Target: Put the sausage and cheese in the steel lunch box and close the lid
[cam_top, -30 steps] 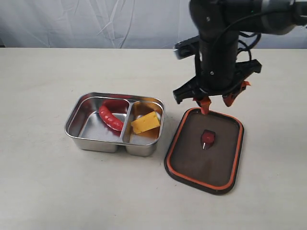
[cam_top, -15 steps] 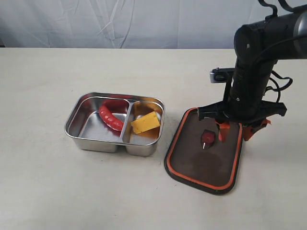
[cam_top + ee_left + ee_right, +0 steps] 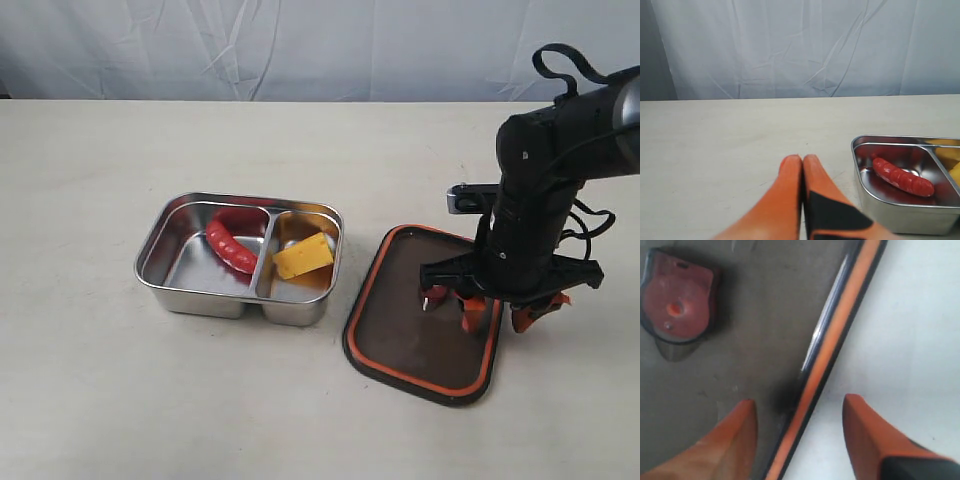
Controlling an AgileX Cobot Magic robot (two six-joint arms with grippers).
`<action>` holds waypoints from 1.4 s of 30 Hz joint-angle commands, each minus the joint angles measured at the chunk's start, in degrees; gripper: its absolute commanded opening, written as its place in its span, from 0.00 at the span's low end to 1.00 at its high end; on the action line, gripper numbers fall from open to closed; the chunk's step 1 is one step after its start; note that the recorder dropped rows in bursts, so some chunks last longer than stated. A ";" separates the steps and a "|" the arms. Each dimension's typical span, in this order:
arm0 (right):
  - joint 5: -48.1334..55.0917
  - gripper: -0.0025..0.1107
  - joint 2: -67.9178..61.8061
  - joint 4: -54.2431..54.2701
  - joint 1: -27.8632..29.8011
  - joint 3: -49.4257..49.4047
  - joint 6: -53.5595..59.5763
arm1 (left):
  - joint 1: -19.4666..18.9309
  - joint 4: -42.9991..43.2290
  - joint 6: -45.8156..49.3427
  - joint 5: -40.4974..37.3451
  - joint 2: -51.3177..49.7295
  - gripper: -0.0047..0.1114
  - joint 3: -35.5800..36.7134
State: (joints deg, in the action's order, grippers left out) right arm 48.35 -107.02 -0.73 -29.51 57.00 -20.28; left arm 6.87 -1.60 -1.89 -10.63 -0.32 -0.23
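The steel lunch box (image 3: 168, 290) (image 3: 866, 186) stands left of centre. The red sausage (image 3: 229, 247) (image 3: 903, 177) lies in its left compartment and the yellow cheese (image 3: 303, 256) in the right one. The dark lid (image 3: 400, 340) (image 3: 765, 340) lies upside down to the box's right, orange seal rim (image 3: 832, 357) up and red valve (image 3: 680, 300) in its middle. My right gripper (image 3: 497, 322) (image 3: 799, 407) is open and low over the lid's right edge, one finger inside the rim, the other outside over the table. My left gripper (image 3: 803, 158) is shut and empty, left of the box.
The lid and box lie on a pale table (image 3: 90, 390). A white cloth backdrop (image 3: 200, 45) hangs behind it. The right arm (image 3: 535, 190) stands over the lid's right side.
The right arm has swung from the lid's far end to its right edge and come down, so its open fingers now straddle the rim. The box, sausage, cheese and lid have not moved.
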 commanded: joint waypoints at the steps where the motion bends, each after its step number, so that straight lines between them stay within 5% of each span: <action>1: -2.35 0.48 0.46 -0.09 0.32 -2.34 -0.24 | 0.70 -0.43 -0.05 0.32 0.32 0.04 0.23; 5: -2.63 0.36 0.46 -0.09 0.32 -2.94 -0.24 | 0.70 -0.29 -0.05 0.32 0.32 0.04 0.23; 9: -3.87 0.02 0.46 -0.43 0.32 -2.94 0.17 | 0.70 -0.29 -0.05 0.33 0.32 0.04 0.23; 26: 2.55 0.01 17.13 -22.12 0.32 -2.94 -9.20 | 0.70 1.28 -0.05 0.20 0.32 0.04 0.23; 42: 2.46 0.01 32.19 -17.10 0.18 -2.94 -2.12 | 0.70 0.78 -0.05 2.29 0.32 0.04 0.23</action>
State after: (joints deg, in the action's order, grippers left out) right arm 52.47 -76.02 -20.42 -29.41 54.11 -26.03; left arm 6.87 0.00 -1.89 -10.48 -0.32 -0.23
